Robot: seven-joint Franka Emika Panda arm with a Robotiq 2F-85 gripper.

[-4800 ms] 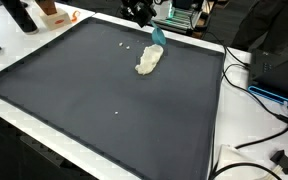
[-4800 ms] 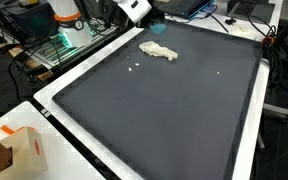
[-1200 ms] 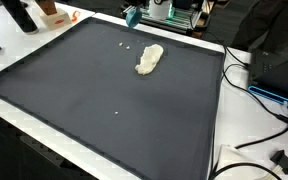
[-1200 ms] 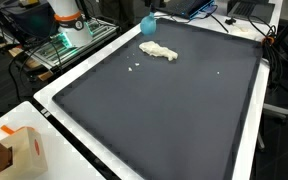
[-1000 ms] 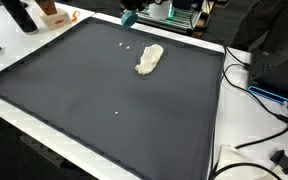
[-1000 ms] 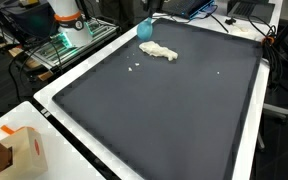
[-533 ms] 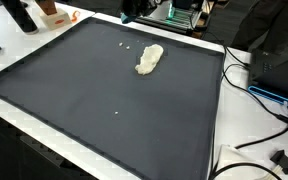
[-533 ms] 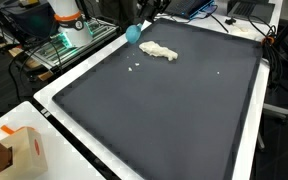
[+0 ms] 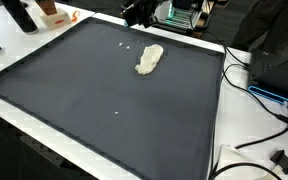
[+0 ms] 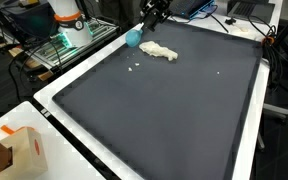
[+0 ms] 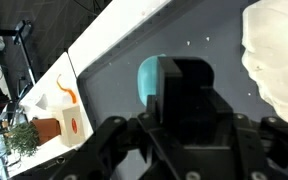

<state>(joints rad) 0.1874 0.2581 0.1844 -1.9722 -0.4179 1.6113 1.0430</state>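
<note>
In the wrist view my gripper (image 11: 187, 70) fills the lower middle as one dark block, and I cannot make out how its jaws stand. A teal object (image 11: 148, 78) shows just left of and behind the block, over the dark mat (image 11: 104, 90). In an exterior view the teal object (image 10: 133, 38) shows at the mat's far edge, just below and left of the gripper (image 10: 150, 18). The gripper holds it. A crumpled cream cloth (image 10: 159, 51) (image 9: 150, 59) (image 11: 279, 55) lies on the mat close by. The gripper (image 9: 134, 14) hides the teal object in an exterior view.
The dark mat (image 9: 104, 100) lies on a white table top. An orange and white box (image 10: 19, 150) stands off one corner. Cables (image 9: 269, 120) and equipment lie beyond one side. A rack with electronics (image 9: 184, 14) stands behind the far edge.
The teal object has gone from hanging above the cloth sideways to the mat's far edge. The gripper moved along that edge. The cloth has not moved.
</note>
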